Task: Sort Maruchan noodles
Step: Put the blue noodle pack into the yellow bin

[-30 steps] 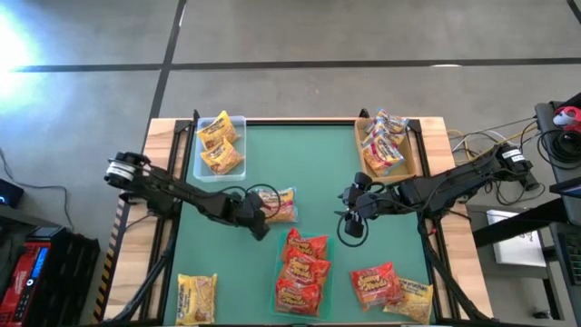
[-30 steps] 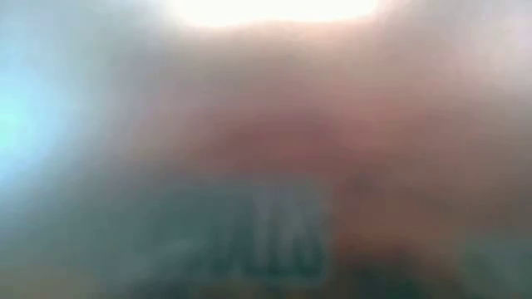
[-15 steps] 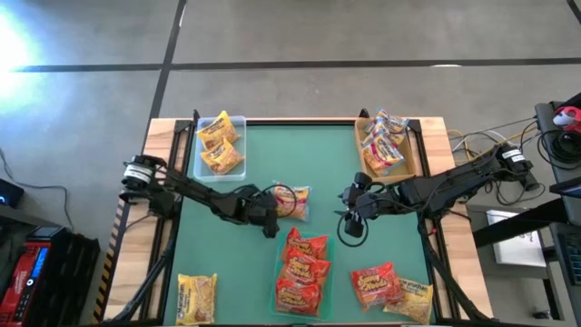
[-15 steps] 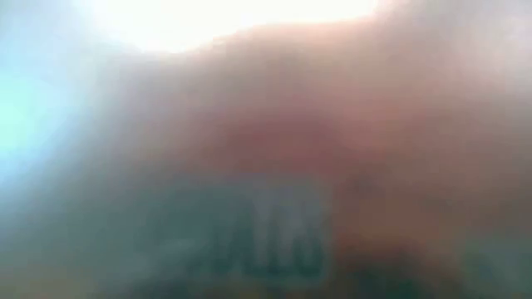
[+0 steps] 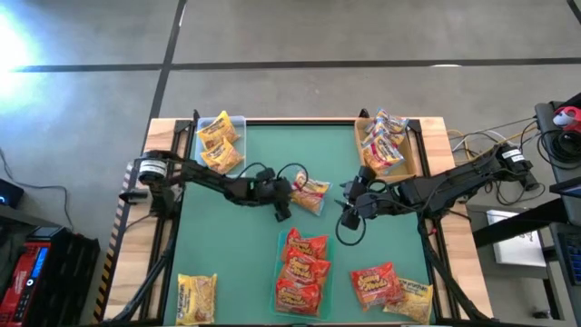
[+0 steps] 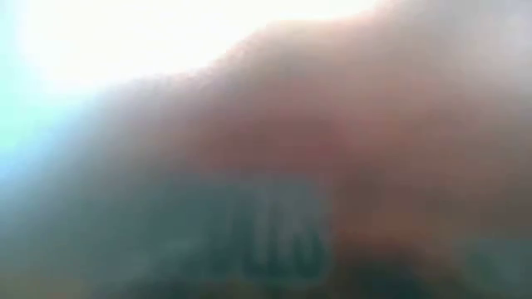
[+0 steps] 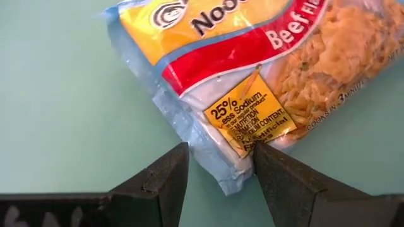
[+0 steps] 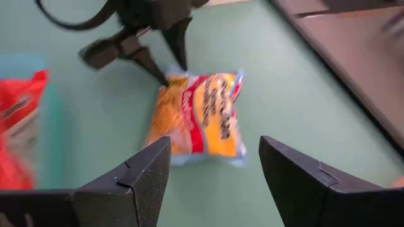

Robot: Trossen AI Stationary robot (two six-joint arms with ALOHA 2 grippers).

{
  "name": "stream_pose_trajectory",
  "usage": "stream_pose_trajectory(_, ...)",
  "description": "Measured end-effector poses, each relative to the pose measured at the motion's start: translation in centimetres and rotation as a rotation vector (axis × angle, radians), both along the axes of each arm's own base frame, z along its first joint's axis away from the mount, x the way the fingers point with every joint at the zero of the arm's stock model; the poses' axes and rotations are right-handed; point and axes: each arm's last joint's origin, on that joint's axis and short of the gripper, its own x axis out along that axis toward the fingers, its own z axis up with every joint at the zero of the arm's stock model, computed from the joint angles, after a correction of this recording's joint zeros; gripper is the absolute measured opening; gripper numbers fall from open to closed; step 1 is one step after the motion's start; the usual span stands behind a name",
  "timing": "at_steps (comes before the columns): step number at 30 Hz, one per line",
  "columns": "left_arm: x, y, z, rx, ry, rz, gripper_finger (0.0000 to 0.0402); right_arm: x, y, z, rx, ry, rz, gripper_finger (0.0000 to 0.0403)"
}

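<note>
A pale yellow packet [image 5: 311, 195] with a red band lay on the green table [image 5: 263, 154] near its middle, between the two hands. The left hand [image 5: 286, 202] pushed that packet's clear corner with its fingers [image 7: 165, 180] part open; the right hand [image 5: 349, 216] hovered just beside the packet, fingers spread and holding nothing. Red-orange packets [image 5: 301, 271] were stacked in a tray close below, crowding the near side, with more packets [image 5: 390, 288] at the near right corner and a yellow one [image 5: 196, 298] at the near left. Open green surface remained toward the far edge. A clear bin [image 5: 238, 123] held yellow packets [image 5: 219, 143]; a brown tray [image 5: 359, 136] held pale ones [image 5: 382, 142].
</note>
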Motion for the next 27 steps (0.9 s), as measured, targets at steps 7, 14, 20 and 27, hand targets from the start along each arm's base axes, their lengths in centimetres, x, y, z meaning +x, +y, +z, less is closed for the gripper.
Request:
stream_pose_trajectory(7,1.0,2.9,0.1,0.029,-0.018,0.027,0.0166,0.3,-1.8,-0.6,0.033,-0.057,-0.229,0.0231)
stream_pose_trajectory(14,2.4,5.0,2.5,0.038,-0.082,0.027,0.0166,1.2,-6.7,-1.9,0.205,0.015,-0.304,0.0231)
stream_pose_trajectory(20,3.0,4.4,3.2,-0.132,-0.094,-0.059,0.0166,1.8,-11.1,-3.5,0.405,0.055,-0.27,0.0231)
stream_pose_trajectory(27,3.1,3.1,3.0,-0.237,-0.111,-0.101,0.0166,2.8,-14.6,-5.8,0.644,0.03,-0.115,0.0231)
